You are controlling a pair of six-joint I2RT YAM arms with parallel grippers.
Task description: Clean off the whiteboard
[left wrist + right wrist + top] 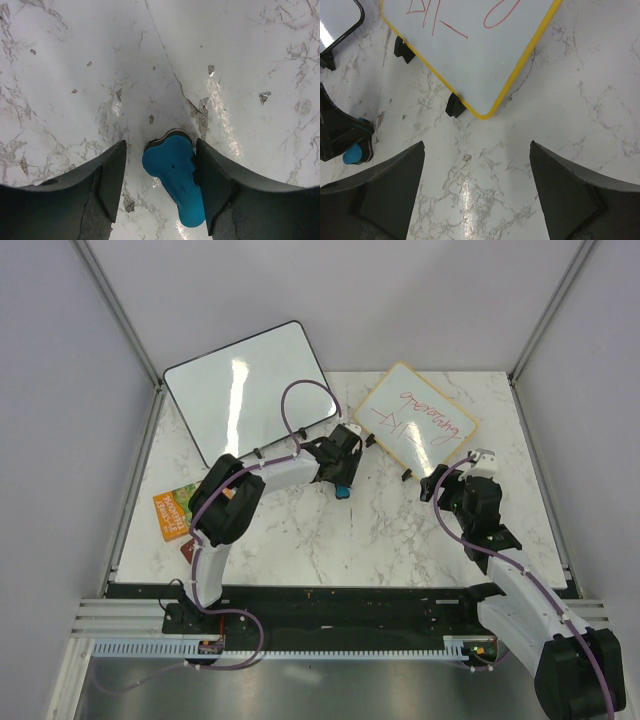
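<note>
The whiteboard (415,418) has a yellow frame, black clip feet and red handwriting, and lies tilted at the table's back right. It also shows in the right wrist view (470,50). A blue eraser (175,175) lies on the marble between my left gripper's (161,145) fingers. The right finger touches it and the left finger stands apart from it. In the top view the eraser (342,490) is left of the whiteboard. My right gripper (477,145) is open and empty, just in front of the whiteboard's near corner.
A larger black-framed glossy board (250,390) lies at the back left, overhanging the table edge. An orange booklet (175,510) lies at the left edge. A black clip foot (452,106) sits under the whiteboard's near corner. Grey walls enclose the table.
</note>
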